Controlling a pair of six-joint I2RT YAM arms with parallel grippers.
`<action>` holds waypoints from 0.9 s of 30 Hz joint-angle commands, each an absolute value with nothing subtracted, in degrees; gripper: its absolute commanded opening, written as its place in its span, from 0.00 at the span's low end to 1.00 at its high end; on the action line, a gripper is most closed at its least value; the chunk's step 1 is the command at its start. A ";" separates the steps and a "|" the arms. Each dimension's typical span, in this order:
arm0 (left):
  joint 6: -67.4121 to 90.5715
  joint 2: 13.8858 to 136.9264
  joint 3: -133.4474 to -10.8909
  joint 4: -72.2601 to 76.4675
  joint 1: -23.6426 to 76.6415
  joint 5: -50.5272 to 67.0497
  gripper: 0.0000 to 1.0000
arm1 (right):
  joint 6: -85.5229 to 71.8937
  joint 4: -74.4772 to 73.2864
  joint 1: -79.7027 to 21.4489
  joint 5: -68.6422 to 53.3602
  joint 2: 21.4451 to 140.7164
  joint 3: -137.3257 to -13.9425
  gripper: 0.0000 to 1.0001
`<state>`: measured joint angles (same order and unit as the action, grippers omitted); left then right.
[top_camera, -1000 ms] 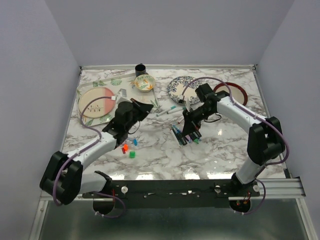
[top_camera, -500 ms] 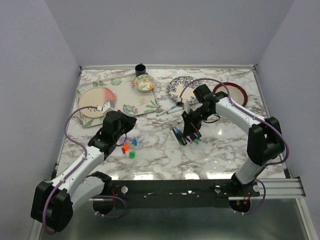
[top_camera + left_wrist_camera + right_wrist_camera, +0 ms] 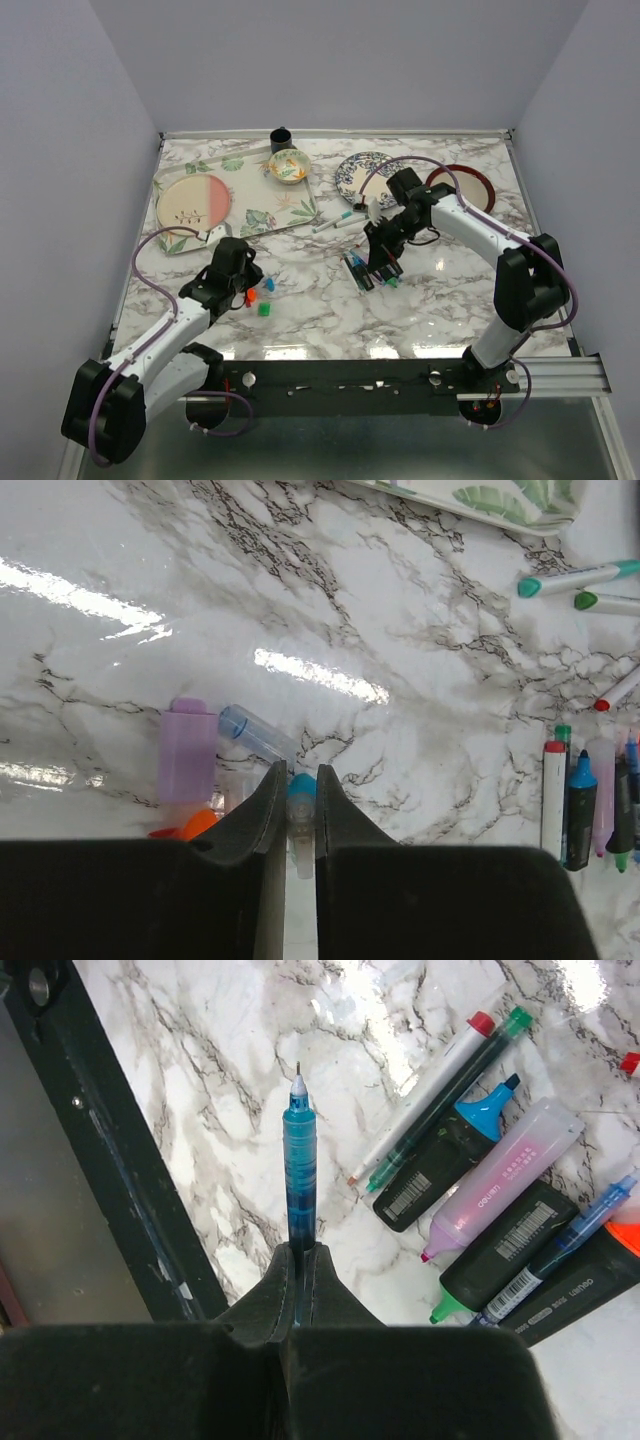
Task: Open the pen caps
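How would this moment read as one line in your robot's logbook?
left gripper: pinching teal cap | right gripper: shut on uncapped blue pen | loose: lilac cap lying nearby

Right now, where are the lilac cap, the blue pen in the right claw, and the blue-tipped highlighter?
lilac cap (image 3: 186, 752): left wrist view, middle of its side.
blue pen (image 3: 299, 1165): right wrist view, middle of its blue barrel.
blue-tipped highlighter (image 3: 440, 1165): right wrist view, on its black body.

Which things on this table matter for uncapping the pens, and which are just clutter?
Job: blue pen in right gripper; blue cap in left gripper; lilac cap; pen cluster.
Clutter: pink plate, bowl, black cup, leaf tray, patterned plate, red-rimmed plate.
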<state>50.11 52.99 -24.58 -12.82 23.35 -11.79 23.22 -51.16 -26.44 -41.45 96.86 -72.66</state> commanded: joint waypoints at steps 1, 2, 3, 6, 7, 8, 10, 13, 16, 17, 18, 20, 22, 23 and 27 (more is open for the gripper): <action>47.64 54.32 -24.26 -13.71 23.20 -14.85 0.26 | 21.80 -49.48 -25.49 -39.02 96.15 -72.25 0.00; 47.64 54.93 -24.17 -13.36 23.20 -14.85 0.29 | 21.71 -49.57 -25.40 -38.94 96.33 -72.25 0.01; 47.55 55.19 -24.08 -13.19 23.20 -14.85 0.33 | 21.71 -49.48 -25.23 -38.85 96.24 -72.33 0.01; 47.11 56.77 -23.82 -12.48 23.20 -14.50 0.37 | 21.45 -49.31 -24.87 -38.50 96.24 -72.33 0.00; 47.02 57.13 -23.82 -12.22 23.20 -14.41 0.39 | 21.27 -49.39 -24.87 -38.06 96.33 -72.25 0.00; 46.93 57.65 -23.73 -11.78 23.20 -14.33 0.40 | 21.18 -49.22 -24.79 -37.80 96.50 -72.33 0.01; 46.85 57.92 -23.82 -11.60 23.29 -14.06 0.40 | 20.57 -48.96 -24.35 -36.57 96.59 -72.25 0.00; 46.67 57.48 -24.08 -11.69 23.20 -14.15 0.43 | 19.26 -47.90 -23.47 -33.07 96.68 -71.98 0.01; 46.76 55.64 -24.69 -12.22 23.20 -14.15 0.50 | 17.59 -46.06 -22.77 -26.93 96.85 -71.28 0.01; 46.76 54.50 -25.05 -12.74 23.20 -14.06 0.53 | 17.06 -45.62 -22.59 -25.24 97.03 -71.19 0.01; 46.76 53.88 -25.31 -12.92 23.20 -13.89 0.56 | 16.53 -44.75 -22.15 -23.66 97.55 -70.84 0.01; 46.67 51.96 -26.10 -13.53 23.20 -13.36 0.61 | 15.56 -44.30 -21.62 -20.14 98.26 -70.75 0.01; 46.41 50.46 -26.98 -13.88 23.20 -12.83 0.69 | 14.94 -43.95 -20.92 -17.86 99.13 -70.66 0.01; 46.32 48.88 -27.07 -14.23 23.20 -12.57 0.71 | 14.68 -43.95 -20.57 -17.41 99.40 -70.66 0.01; 45.53 44.14 -27.33 -13.89 23.20 -11.69 0.87 | 14.33 -43.68 -18.38 -15.65 100.46 -70.66 0.01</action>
